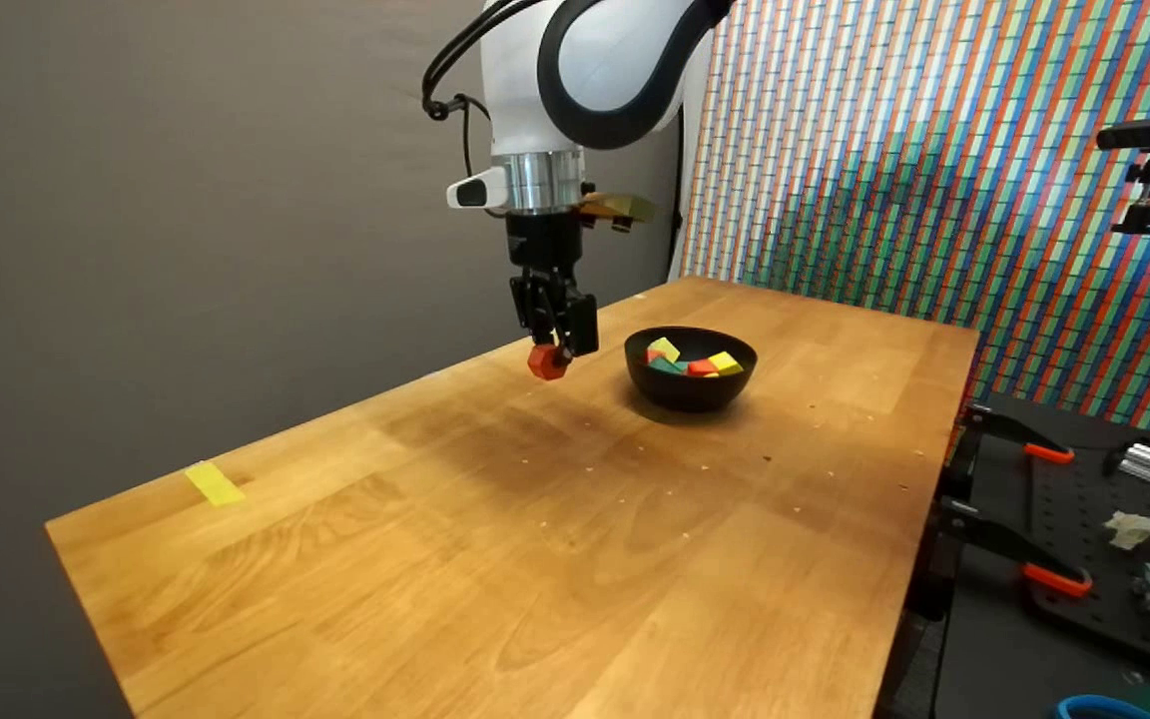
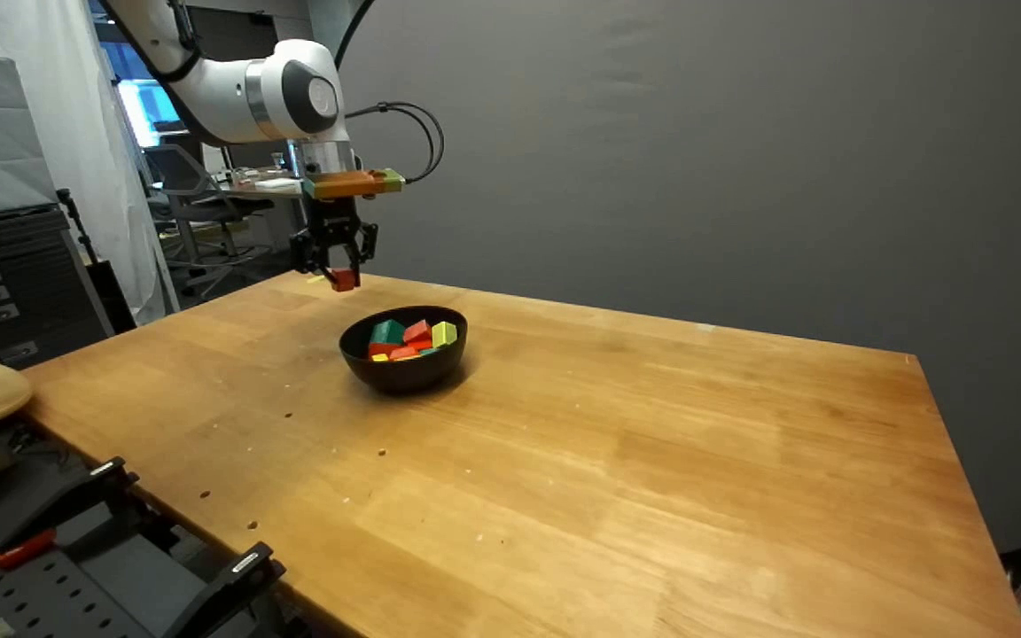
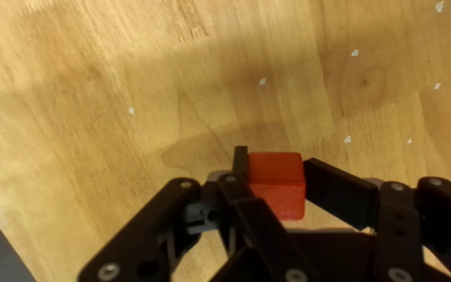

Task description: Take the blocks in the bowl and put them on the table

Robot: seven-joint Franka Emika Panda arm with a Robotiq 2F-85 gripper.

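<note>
Barely begun, I'd say from where I stand. The fingers (image 3: 337, 192) have a single red block (image 3: 276, 186) pinched between them, one on each side, parted only as far as the block makes them. It hangs in the air over the desk (image 2: 697, 478), near the bowl (image 1: 691, 392) but outside it, and touching nothing else that I can see. So, as I read it, the taking-out half is done for this one and the putting-down half isn't.

The bowl stands upright on the desk, and the other blocks (image 2: 417, 331) I can make out lie in it, reds and yellows with some green, heaped together. They overlap too much for me to give an honest count. I can't spot any that has been set down outside the bowl; the flat yellow strip (image 1: 215, 483) by the desk's edge, in an exterior view, looks like tape to me, so it's no part of the tally.

What's left, by my reckoning: lower the red block, let it go on the desk, then start on the heap, likely one at a time. The last few, low against the bowl's wall, may well be the fiddliest, since the fingers will want room on both sides.
</note>
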